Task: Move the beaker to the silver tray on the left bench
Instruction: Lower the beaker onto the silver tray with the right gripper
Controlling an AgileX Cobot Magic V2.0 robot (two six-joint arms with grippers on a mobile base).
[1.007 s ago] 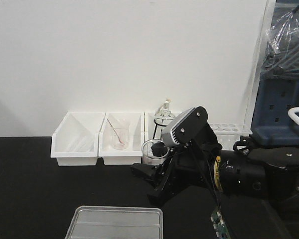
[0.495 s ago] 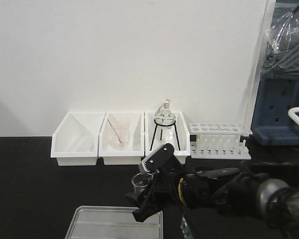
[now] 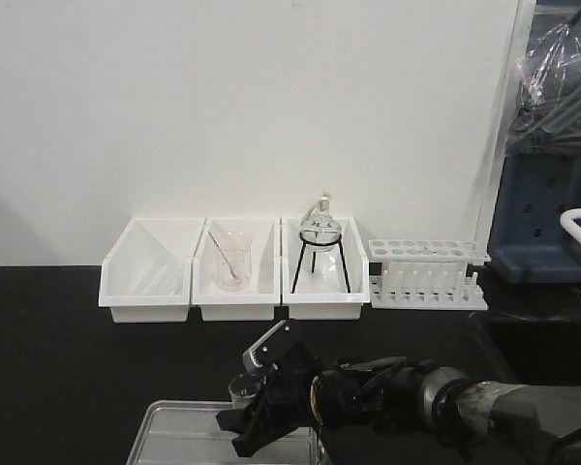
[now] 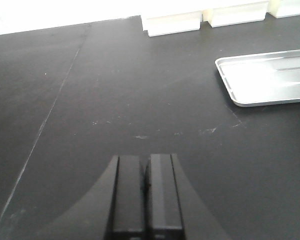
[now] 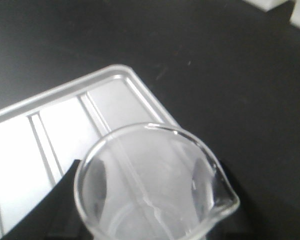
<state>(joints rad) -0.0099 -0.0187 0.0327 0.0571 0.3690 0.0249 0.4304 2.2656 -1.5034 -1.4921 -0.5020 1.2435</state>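
Note:
The small clear beaker [image 3: 244, 389] sits between the fingers of my right gripper [image 3: 248, 418], which is shut on it, over the far right part of the silver tray [image 3: 174, 431] on the black left bench [image 3: 58, 368]. In the right wrist view the beaker's rim and spout [image 5: 150, 185] fill the lower frame, with a dark finger [image 5: 60, 205] on each side and the tray's ribbed floor [image 5: 45, 125] beneath and to the left. I cannot tell whether the beaker touches the tray. My left gripper [image 4: 145, 190] is shut and empty, low over the bare worktop, with the tray [image 4: 270, 80] to its far right.
Three white bins [image 3: 145, 281] line the back wall. One holds a larger beaker with a reddish stick [image 3: 230, 266], another a flask on a black tripod [image 3: 320, 237]. A white test-tube rack [image 3: 428, 271] stands to their right.
My right arm has carried the beaker down and to the left, from in front of the white bins to over the silver tray's far right part.

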